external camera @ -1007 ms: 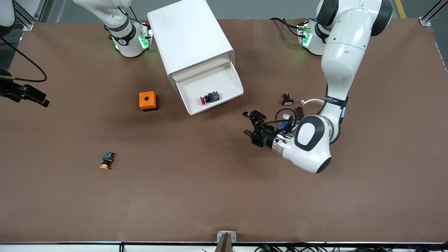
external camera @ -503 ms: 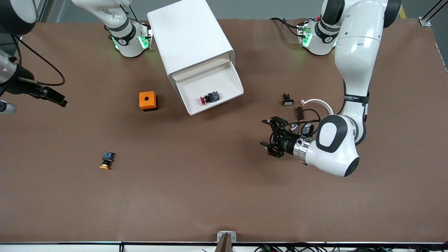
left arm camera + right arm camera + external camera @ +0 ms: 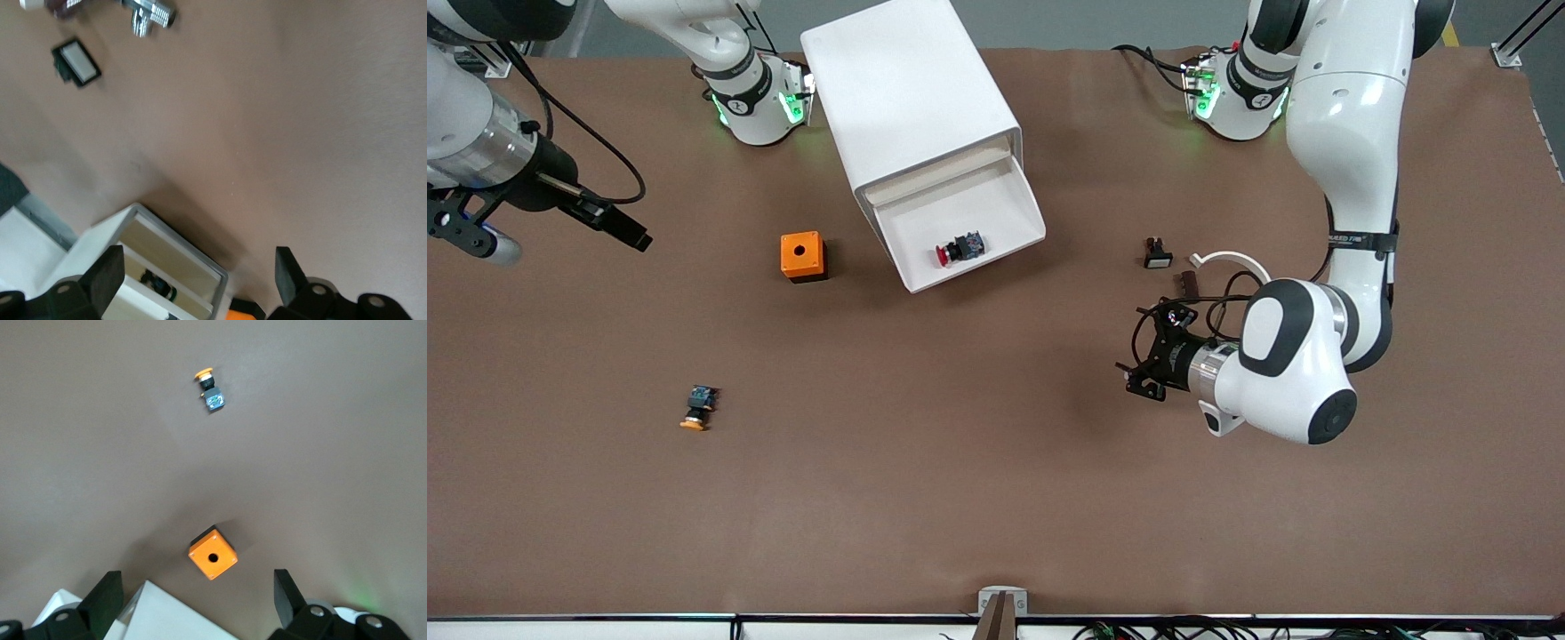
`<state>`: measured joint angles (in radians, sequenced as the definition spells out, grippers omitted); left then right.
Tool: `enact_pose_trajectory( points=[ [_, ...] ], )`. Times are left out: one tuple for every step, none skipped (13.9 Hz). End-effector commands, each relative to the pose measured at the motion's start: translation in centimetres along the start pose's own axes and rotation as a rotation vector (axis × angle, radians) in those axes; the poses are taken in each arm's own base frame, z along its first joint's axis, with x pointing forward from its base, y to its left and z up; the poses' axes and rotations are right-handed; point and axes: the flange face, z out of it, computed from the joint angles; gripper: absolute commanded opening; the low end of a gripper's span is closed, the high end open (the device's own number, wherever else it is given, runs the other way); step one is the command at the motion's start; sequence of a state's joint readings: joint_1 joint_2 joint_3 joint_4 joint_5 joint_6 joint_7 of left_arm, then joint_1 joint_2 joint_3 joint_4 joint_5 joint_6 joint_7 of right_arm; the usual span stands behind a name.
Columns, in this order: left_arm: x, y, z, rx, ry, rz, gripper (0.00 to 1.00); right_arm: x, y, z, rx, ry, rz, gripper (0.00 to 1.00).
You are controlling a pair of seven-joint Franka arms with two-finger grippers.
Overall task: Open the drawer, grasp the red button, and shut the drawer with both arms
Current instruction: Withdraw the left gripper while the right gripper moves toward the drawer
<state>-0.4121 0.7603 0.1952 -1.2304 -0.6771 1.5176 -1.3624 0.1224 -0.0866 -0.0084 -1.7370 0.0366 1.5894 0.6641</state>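
Lying in the open drawer (image 3: 969, 222), button (image 3: 959, 249) well apart from both tools.

Orange cube (image 3: 802, 255), orange-capped button (image 3: 697, 408), small white-faced switch (image 3: 1157, 254) — all well apart.

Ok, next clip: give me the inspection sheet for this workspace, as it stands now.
Surface: brown table, no spills seen.
Job's things: drawer pulled open from the white cabinet; red-capped button lying inside it.
Clutter: orange cube beside the cabinet; orange-capped button nearer the camera; small black part and white clip toward the left arm's end.
Grippers: left gripper open, empty, over bare table; right gripper open, empty, high over bare table.
Cables: looped black cable at the left wrist.
Surroundings: grey floor and metal frame parts past the table's edges.
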Motion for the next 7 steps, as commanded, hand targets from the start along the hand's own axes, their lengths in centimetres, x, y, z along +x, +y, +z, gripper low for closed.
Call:
enact_pose_trajectory(
  points=[
    [-0.8, -0.7, -2.2, -0.054, 0.072, 0.078, 0.99, -2.2, -1.8, 0.0, 0.014, -0.018, 0.067, 1.00],
    [-1.0, -0.5, -2.5, -0.075, 0.079, 0.097, 1.00, -3.2, -3.2, 0.1, 0.017, -0.016, 0.090, 1.00],
    [-1.6, -0.5, -3.0, -0.099, 0.086, 0.118, 1.00, -4.4, -4.5, 0.2, 0.027, -0.028, 0.120, 1.00],
    [-1.5, -0.4, -3.4, -0.120, 0.093, 0.138, 1.00, -5.2, -5.6, 0.4, 0.047, -0.044, 0.160, 1.00],
    [-1.1, -0.5, -4.0, -0.131, 0.097, 0.184, 1.00, -6.2, -6.7, 0.4, 0.057, -0.050, 0.176, 1.00],
    [-0.5, -0.6, -4.5, -0.135, 0.109, 0.242, 1.00, -7.2, -7.8, 0.7, 0.058, -0.057, 0.189, 1.00],
    [0.2, -0.8, -5.3, -0.140, 0.127, 0.306, 1.00, -7.7, -8.9, 1.2, 0.064, -0.058, 0.218, 1.00]
  ],
)
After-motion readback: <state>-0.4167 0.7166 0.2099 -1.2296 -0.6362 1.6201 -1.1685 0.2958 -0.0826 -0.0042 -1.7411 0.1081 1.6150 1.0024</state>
